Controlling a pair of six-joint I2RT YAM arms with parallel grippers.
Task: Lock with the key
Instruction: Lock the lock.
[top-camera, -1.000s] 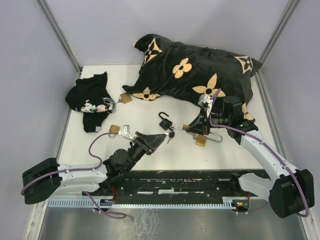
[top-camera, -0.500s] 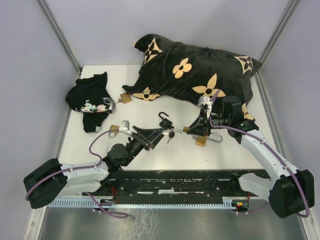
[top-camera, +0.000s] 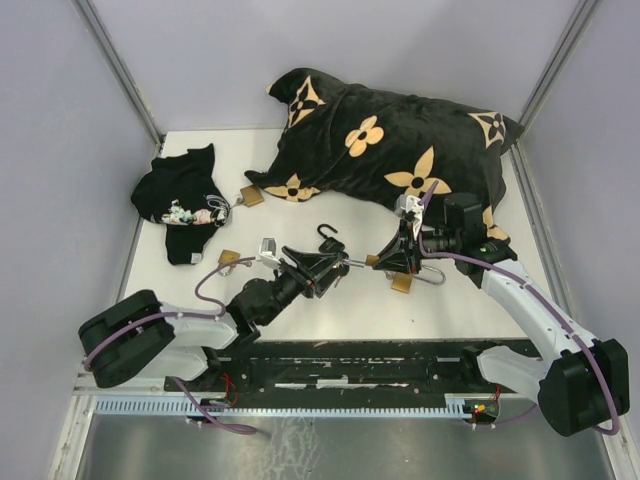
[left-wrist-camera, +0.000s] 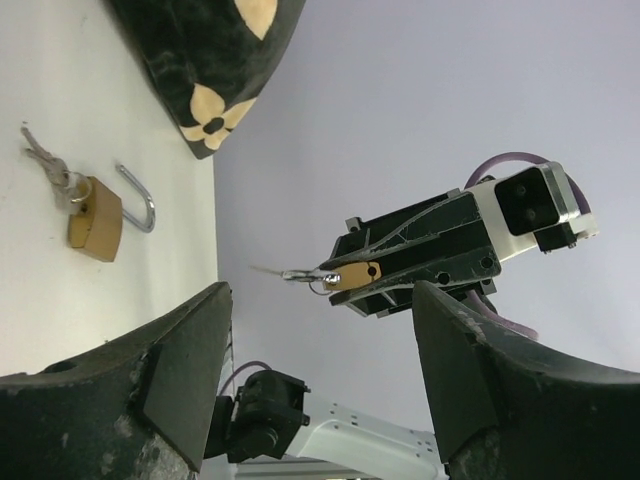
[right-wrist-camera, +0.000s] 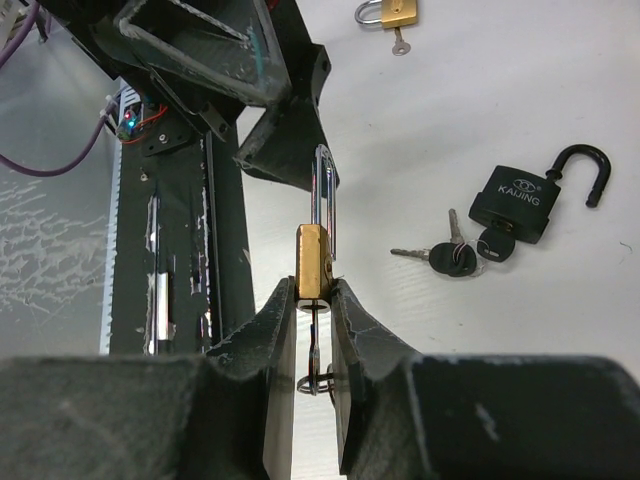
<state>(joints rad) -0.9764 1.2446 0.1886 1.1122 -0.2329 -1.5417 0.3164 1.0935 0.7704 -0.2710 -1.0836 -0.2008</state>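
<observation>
My right gripper (right-wrist-camera: 312, 290) is shut on a small brass padlock (right-wrist-camera: 311, 262) and holds it above the table. Its shackle (right-wrist-camera: 325, 190) points at my left gripper. A key (right-wrist-camera: 317, 345) sticks out of the lock's underside, between my fingers. In the top view the held padlock (top-camera: 371, 259) hangs mid-table. My left gripper (top-camera: 335, 268) is open and empty, its jaws spread just short of the shackle tip. In the left wrist view the held padlock (left-wrist-camera: 352, 277) shows between my open fingertips (left-wrist-camera: 215, 310).
A black padlock (top-camera: 328, 240) with an open shackle and black-headed keys (right-wrist-camera: 455, 255) lie on the table. Another brass padlock (top-camera: 403, 282) lies under my right arm. Two more brass padlocks (top-camera: 229, 259) lie at left. A black flowered pillow (top-camera: 390, 140) fills the back, and a black cloth (top-camera: 180, 200) lies at far left.
My left arm has reached forward and to the right, bringing its open gripper up to the shackle of the held padlock. My right gripper has stayed almost still.
</observation>
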